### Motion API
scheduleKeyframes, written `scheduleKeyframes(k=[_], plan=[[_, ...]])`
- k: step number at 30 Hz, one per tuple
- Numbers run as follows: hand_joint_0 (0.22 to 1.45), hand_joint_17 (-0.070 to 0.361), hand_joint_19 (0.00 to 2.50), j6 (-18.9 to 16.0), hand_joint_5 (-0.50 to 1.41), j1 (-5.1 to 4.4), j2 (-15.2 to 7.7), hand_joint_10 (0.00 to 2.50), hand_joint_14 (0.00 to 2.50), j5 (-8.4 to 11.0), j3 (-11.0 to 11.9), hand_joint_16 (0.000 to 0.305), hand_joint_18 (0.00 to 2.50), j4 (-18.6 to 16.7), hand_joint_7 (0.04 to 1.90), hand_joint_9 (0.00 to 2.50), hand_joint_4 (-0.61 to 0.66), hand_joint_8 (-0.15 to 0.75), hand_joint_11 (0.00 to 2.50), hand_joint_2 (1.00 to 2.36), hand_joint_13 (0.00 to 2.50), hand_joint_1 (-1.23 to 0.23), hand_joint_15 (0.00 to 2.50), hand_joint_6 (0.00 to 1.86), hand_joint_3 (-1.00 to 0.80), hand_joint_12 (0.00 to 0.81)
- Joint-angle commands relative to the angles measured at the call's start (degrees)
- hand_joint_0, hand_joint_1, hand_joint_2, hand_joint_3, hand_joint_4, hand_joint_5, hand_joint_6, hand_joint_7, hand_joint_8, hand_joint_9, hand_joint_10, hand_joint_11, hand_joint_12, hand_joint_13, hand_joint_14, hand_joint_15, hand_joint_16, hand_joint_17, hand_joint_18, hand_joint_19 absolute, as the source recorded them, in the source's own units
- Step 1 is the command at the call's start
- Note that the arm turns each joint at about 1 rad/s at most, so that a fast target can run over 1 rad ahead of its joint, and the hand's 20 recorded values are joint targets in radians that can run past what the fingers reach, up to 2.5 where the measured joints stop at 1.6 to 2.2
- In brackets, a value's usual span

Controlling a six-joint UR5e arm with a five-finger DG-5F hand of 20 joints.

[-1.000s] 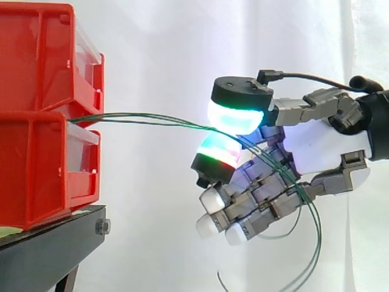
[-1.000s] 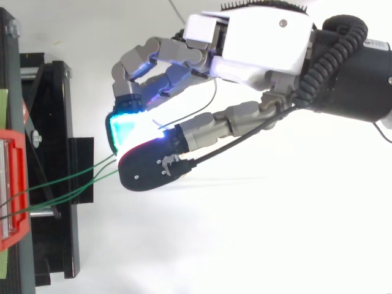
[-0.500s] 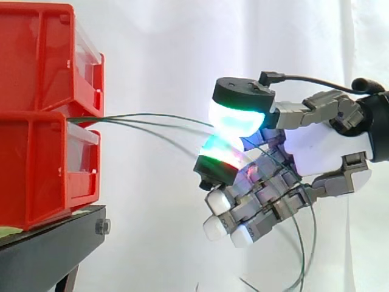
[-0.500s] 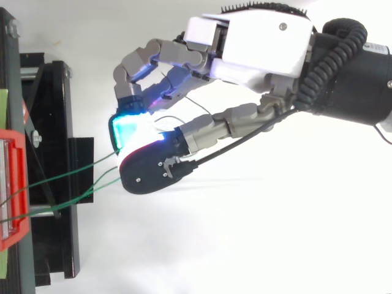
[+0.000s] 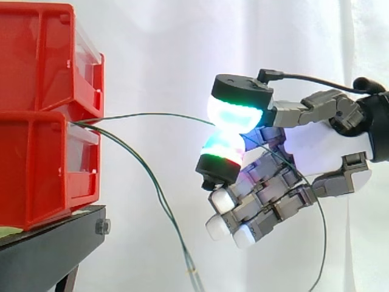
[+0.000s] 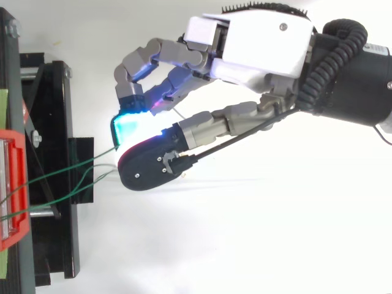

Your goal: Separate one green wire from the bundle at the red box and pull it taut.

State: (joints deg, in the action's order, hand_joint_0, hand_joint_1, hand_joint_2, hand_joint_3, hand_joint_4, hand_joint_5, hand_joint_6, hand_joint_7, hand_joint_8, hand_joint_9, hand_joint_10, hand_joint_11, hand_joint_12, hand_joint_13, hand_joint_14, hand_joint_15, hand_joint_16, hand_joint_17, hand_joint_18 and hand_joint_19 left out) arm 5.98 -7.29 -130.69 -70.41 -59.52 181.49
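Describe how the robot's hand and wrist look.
The hand has a glossy white palm shell and grey, blocky segmented fingers. Its thick fingertip pads glow cyan-green with red edges under black caps, or plain white. The wrist behind is black.

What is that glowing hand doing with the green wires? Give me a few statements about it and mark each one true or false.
1. The hand pinches one green wire between two glowing fingers. True.
2. Every wire from the red boxes is in that pinch. False: a loose wire droops from the boxes toward the bottom of the side view, clear of the hand.
3. The green wire runs about level from the boxes to the fingers. True.
4. The boxes stand on a white shelf. False: they rest on a black stand.
5. The hand touches the boxes. False: a clear gap lies between them.
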Motion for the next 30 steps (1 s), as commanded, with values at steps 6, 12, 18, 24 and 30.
scheduleKeyframes(k=[6,12,18,24,30], plan=[[0.55,0.116,0.38,0.00,-0.15,0.00,0.00,0.02,0.01,0.10,0.02,0.051,0.62,-0.09,1.22,0.97,0.17,0.291,0.80,1.00,0.70,-0.65,0.38,0.86,-0.50,0.352],[0.51,0.122,0.38,0.00,-0.15,0.00,0.00,0.02,0.01,0.01,-0.07,0.054,0.64,-0.09,1.21,0.96,0.18,0.300,0.80,1.00,0.71,-0.65,0.39,0.85,-0.50,0.363],[0.48,0.126,0.38,-0.09,-0.15,0.00,0.00,0.02,0.01,0.01,-0.07,0.056,0.65,-0.18,1.18,0.96,0.18,0.305,0.80,1.00,0.72,-0.65,0.39,0.85,-0.50,0.373],[0.45,0.133,0.38,-0.09,-0.15,0.00,0.00,0.01,0.01,0.01,-0.07,0.059,0.68,-0.18,1.13,0.97,0.19,0.319,0.79,1.00,0.73,-0.66,0.39,0.84,-0.50,0.386],[0.42,0.139,0.38,-0.18,-0.15,0.00,0.00,0.02,0.01,-0.08,-0.16,0.062,0.70,-0.18,1.09,0.97,0.20,0.325,0.80,1.00,0.73,-0.67,0.39,0.82,-0.50,0.399]])
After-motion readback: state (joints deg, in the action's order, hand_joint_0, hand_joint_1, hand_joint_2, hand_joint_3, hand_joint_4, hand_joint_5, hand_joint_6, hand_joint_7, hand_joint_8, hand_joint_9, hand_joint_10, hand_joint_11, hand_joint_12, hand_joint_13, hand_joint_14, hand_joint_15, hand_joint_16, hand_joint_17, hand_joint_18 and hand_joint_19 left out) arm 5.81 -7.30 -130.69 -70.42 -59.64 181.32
